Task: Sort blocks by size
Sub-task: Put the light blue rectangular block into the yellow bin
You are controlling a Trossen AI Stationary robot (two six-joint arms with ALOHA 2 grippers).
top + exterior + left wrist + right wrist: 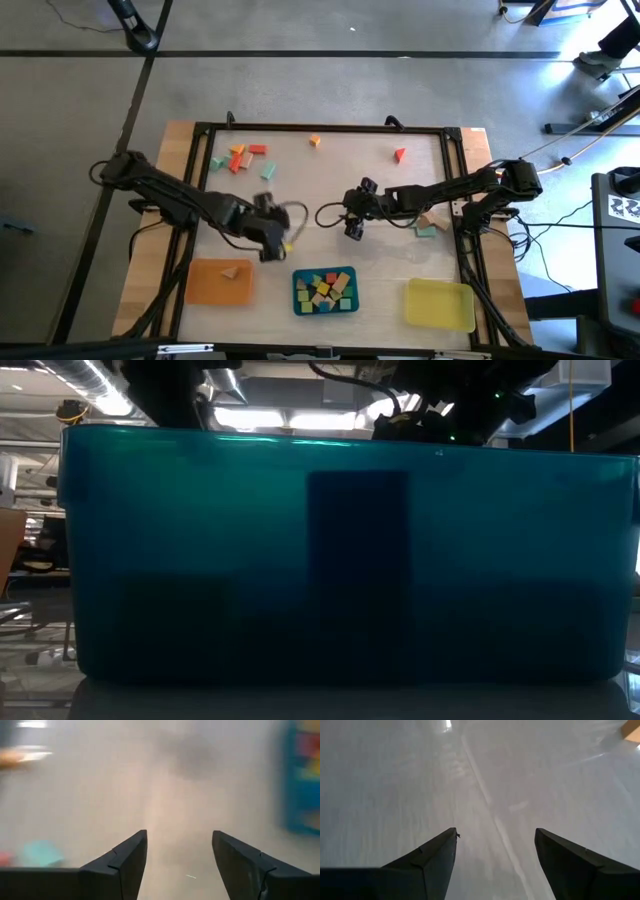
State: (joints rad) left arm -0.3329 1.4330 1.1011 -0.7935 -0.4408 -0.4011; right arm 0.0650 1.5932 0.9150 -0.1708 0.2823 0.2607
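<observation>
- The right gripper point(495, 865) has its two dark fingers point(427, 865) spread apart, nothing between them.
- Bare white table point(395, 780) lies ahead.
- A tan corner point(633, 730) shows far off.

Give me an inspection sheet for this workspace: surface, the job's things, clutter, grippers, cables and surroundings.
Surface: pale table inside a black frame, on a wooden base.
Job's things: teal tray holds many mixed blocks; orange tray holds one tan block; yellow tray shows no blocks. Loose blocks: a cluster at the far left, an orange one, a red one, a few more under the right arm.
Clutter: nothing seen.
Grippers: left gripper open and empty beside the teal tray; right gripper open and empty at table centre.
Cables: black cable loops between the grippers.
Surroundings: grey floor, equipment at the right edge.
</observation>
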